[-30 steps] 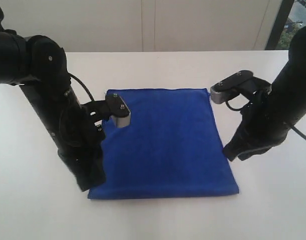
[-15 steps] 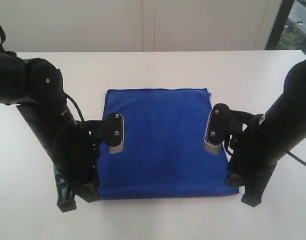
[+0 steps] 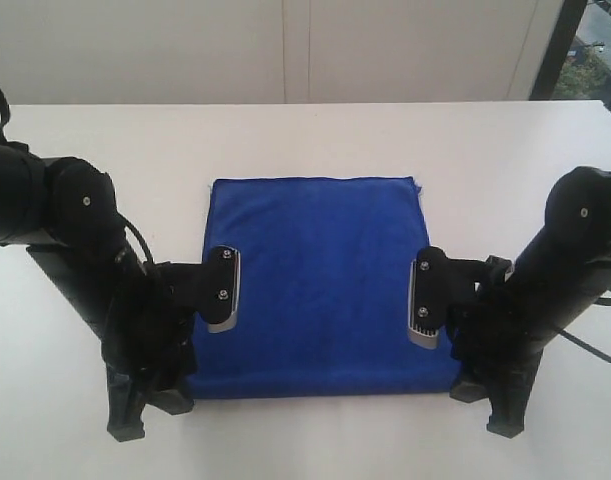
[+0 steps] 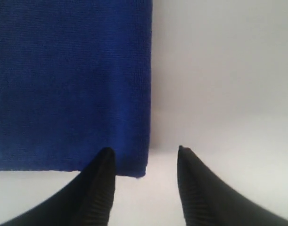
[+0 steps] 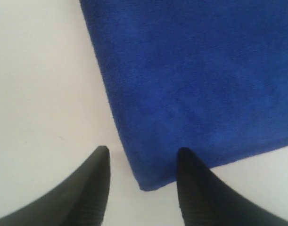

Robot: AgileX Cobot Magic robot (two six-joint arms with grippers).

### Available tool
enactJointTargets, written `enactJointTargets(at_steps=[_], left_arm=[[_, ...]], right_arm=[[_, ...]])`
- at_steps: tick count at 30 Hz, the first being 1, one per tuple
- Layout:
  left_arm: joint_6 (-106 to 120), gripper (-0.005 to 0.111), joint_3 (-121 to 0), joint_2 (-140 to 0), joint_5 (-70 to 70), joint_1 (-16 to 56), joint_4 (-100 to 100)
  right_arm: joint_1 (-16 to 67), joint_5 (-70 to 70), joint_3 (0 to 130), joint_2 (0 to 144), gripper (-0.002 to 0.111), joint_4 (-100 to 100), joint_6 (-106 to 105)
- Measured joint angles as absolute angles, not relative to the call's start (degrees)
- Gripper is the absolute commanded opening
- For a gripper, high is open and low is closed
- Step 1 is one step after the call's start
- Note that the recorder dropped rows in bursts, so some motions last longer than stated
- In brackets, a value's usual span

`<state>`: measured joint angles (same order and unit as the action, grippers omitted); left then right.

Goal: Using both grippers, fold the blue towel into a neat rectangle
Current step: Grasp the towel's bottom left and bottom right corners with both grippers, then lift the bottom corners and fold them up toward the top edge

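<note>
A plain white bench (image 3: 315, 135) is seen filling most of the view. Behind it, a pale panelled wall (image 3: 165, 50) is shown, bordered at the far right by a dark window frame (image 3: 553, 45).

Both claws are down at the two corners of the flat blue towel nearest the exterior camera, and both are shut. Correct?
Not quite: both claws are open, not shut. The wrist views show the left claw and the right claw each with fingers apart, astride a corner of the blue towel. The rest holds.
</note>
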<state>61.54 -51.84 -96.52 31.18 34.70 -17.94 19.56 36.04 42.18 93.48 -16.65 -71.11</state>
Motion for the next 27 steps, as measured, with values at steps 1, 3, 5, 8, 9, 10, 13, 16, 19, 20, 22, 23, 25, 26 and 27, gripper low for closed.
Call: enactJointTargets(at_steps=[1, 3, 5, 8, 9, 10, 13, 16, 19, 20, 22, 23, 25, 26, 27], left_arm=[[61.54, 0.048, -51.84, -96.52, 30.96, 34.70, -17.94], [61.64, 0.048, -51.84, -96.66, 30.67, 34.70, -18.07], [61.68, 0.048, -51.84, -97.10, 30.52, 34.70, -18.20], [62.16, 0.048, -51.84, -98.31, 30.24, 34.70, -18.85], [62.84, 0.048, -51.72, -98.76, 30.24, 34.70, -19.26], [63.71, 0.048, -51.72, -99.25, 30.24, 34.70, -19.88], [65.59, 0.048, -51.72, -99.69, 30.10, 34.70, -20.66], [66.29, 0.040, -51.72, -99.93, 29.52, 34.70, -21.04], [66.50, 0.024, -51.72, -100.19, 28.83, 34.70, -21.17], [66.50, 0.020, -51.85, -100.28, 28.53, 34.70, -21.17], [66.50, 0.009, -51.85, -100.40, 28.01, 34.70, -21.31], [66.53, 0.005, -51.85, -100.40, 27.86, 34.70, -21.31], [66.64, 0.000, -51.85, -100.40, 27.78, 34.70, -21.31], [66.64, 0.000, -51.85, -100.40, 27.78, 34.70, -21.20], [66.64, 0.000, -51.85, -100.40, 27.78, 34.70, -21.00]], right_arm=[[19.56, 35.88, 42.18, 93.59, 0.043, -16.65, -71.11], [19.56, 35.63, 42.18, 93.84, 0.043, -16.65, -71.11], [19.56, 35.51, 42.18, 94.08, 0.043, -16.65, -71.11], [19.56, 35.48, 42.18, 94.95, 0.043, -16.79, -71.11], [19.56, 35.38, 42.18, 95.17, 0.043, -16.90, -71.11], [19.56, 35.26, 42.18, 95.50, 0.043, -17.00, -71.15], [19.56, 34.11, 41.81, 95.97, 0.040, -17.11, -71.26], [19.56, 33.24, 41.66, 96.19, 0.033, -17.22, -71.26], [19.56, 32.96, 41.56, 96.19, 0.023, -17.22, -71.26], [19.56, 32.80, 41.56, 96.19, 0.020, -17.22, -71.26], [19.56, 32.36, 41.56, 96.19, 0.015, -17.22, -71.26], [19.56, 32.36, 41.56, 96.19, 0.013, -17.22, -71.26], [19.56, 32.32, 41.56, 96.19, 0.010, -17.22, -71.26], [19.56, 32.32, 41.56, 96.19, 0.010, -17.22, -71.26], [19.56, 32.32, 41.56, 96.19, 0.010, -17.22, -71.26]])
